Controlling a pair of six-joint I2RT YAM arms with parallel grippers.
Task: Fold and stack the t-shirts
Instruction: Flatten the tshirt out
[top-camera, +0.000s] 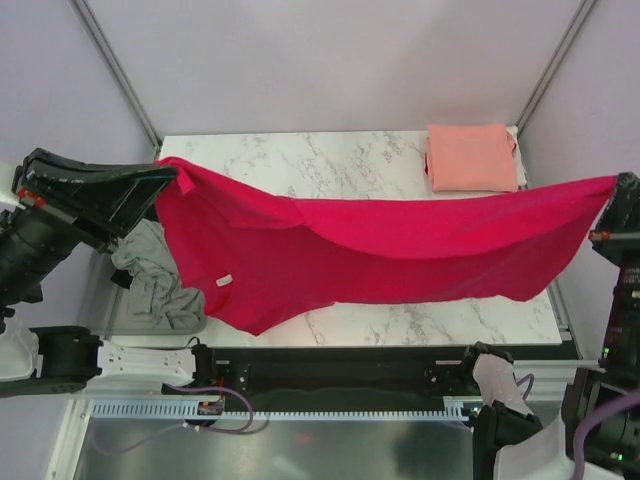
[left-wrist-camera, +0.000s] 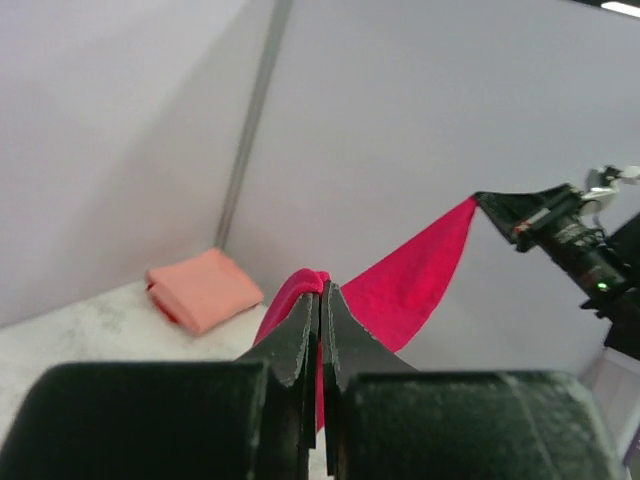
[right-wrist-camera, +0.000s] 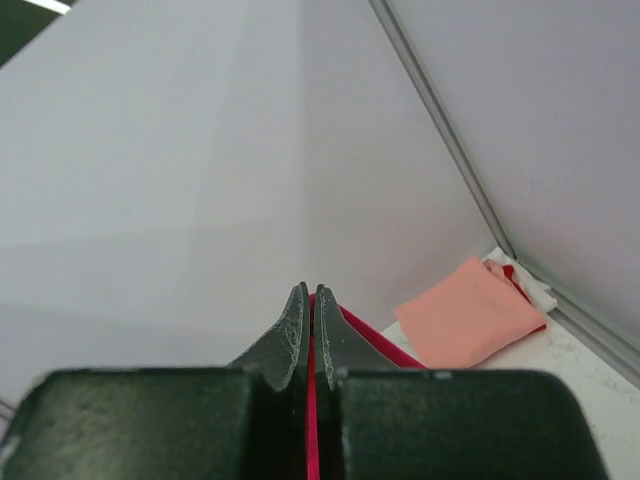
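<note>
left and right jaws tight on the crimson t-shirt

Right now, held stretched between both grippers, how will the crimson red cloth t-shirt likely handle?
Probably floppy: the crimson red cloth t-shirt sags between the left gripper and right gripper. Likely light, since two fingertip pinches carry it. Released, it would probably collapse.

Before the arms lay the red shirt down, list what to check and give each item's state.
1. Left gripper shut on the red shirt: ok.
2. Right gripper shut on the red shirt: ok.
3. Shirt stretched flat: not ok, its lower left part sags.
4. Table beneath it free: cannot tell, the cloth hides it.
5. Grey shirt apart from the red one: cannot tell, they overlap from above.
</note>
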